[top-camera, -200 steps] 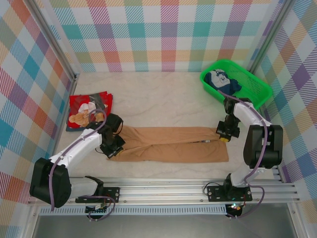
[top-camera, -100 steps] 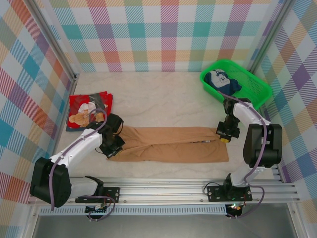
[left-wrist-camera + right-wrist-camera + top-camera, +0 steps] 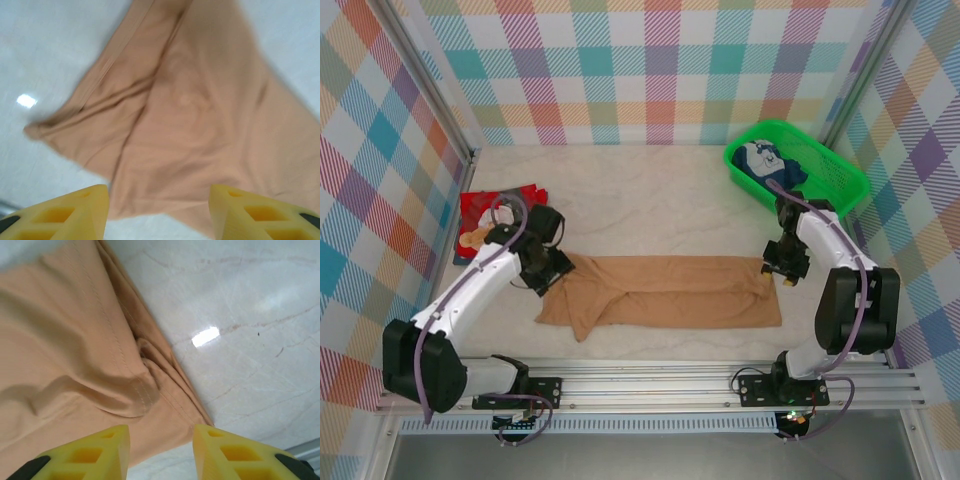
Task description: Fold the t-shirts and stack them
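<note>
left tool [image 3: 157,202] and right tool [image 3: 161,440] have released the tan t-shirt [image 3: 670,290], hovering open, empty. it looks limp, light; best pinched at corners.

A: Where does the spread t-shirt [image 3: 670,292] lie?
B: Across the front middle of the worktop [image 3: 650,200], stretched from left to right. The left pincer [image 3: 545,278] hangs over its left end and the right pincer [image 3: 786,272] over its right end.
A: And the folded t-shirt [image 3: 480,212]?
B: At the left edge, behind the spread one's left end, partly under the left arm.
A: The basket [image 3: 842,168]?
B: In the rear right corner, behind the right pincer, with a garment [image 3: 765,160] in its left part.
</note>
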